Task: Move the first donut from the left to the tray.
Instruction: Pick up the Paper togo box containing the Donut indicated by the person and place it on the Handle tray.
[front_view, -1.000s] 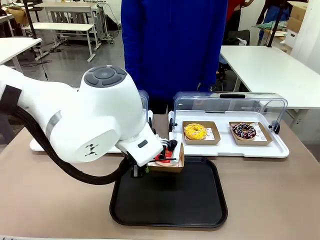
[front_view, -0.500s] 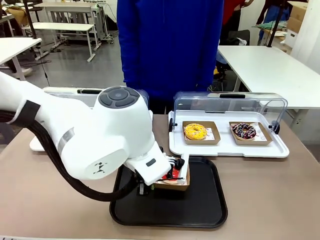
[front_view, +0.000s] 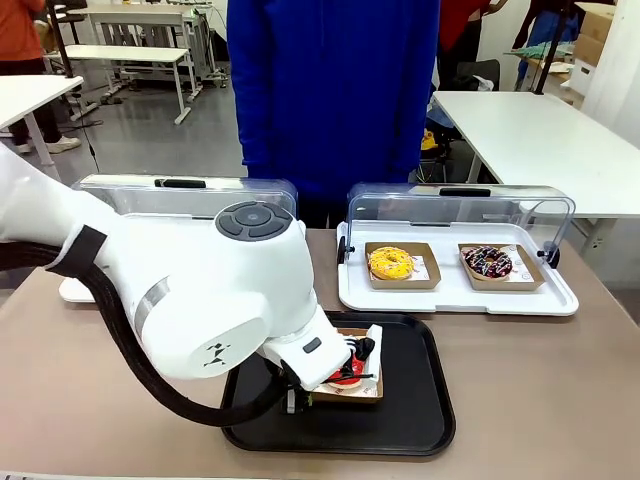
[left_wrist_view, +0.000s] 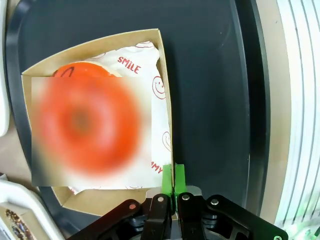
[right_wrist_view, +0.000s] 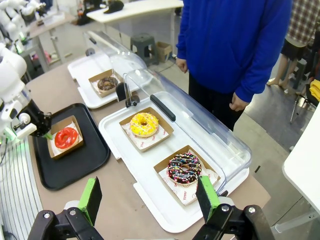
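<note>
I had the left gripper (left_wrist_view: 173, 181) pinching the cardboard box (left_wrist_view: 165, 90) wall, so the red donut (right_wrist_view: 66, 137) rode untouched, resting inside the black tray (front_view: 420, 400). The right gripper (right_wrist_view: 150, 199) hung spread wide.

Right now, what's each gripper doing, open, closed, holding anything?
Left gripper: closed on the wall of the donut box, over the tray.
Right gripper: open, holding nothing.

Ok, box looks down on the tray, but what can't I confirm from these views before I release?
- Front view: the left arm's bulk hides most of the cardboard box and the left gripper.
- Left wrist view: the red donut is blurred; no telling whether the box underside touches the black tray.
- Right wrist view: the jaws' contact is too small to judge.
</note>
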